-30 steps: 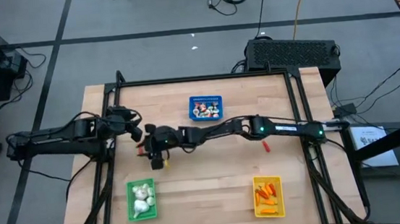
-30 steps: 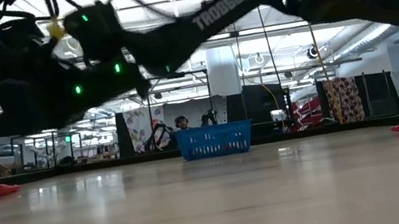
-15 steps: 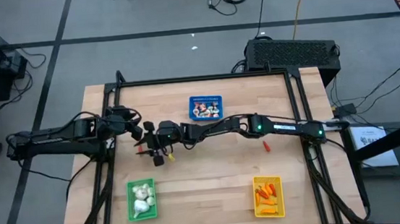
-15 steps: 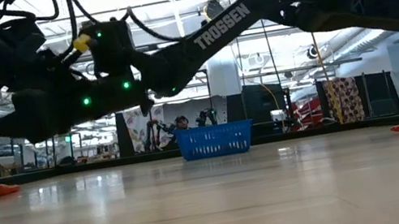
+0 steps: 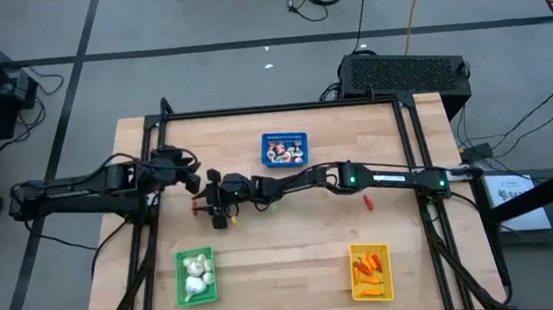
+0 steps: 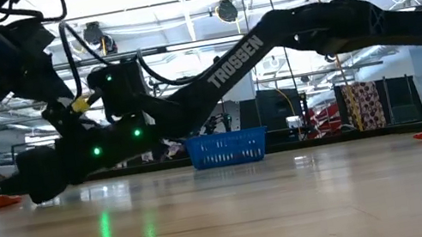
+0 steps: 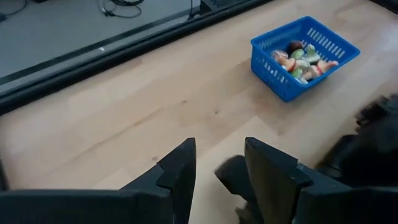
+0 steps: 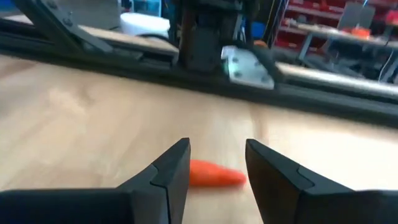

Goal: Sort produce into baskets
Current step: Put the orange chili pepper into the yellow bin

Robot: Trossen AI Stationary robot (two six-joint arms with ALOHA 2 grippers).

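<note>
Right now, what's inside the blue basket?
The blue basket holds a heap of small round toy pieces in white, red and green. Whatever lies beneath the top layer is covered.

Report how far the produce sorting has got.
Done: white bulbs lie in the green plastic basket, orange sticks in the yellow plastic basket, mixed round pieces in the blue perforated basket.
In hand: the right end effector, open, is lined up on a small red-orange stick on the table; nothing is gripped.
Left: that stick and another red stick. The left end effector waits open nearby.

Blue basket (image 7: 305, 56) of produce (image 7: 300, 55) — beyond open pincer (image 7: 217, 171)
</note>
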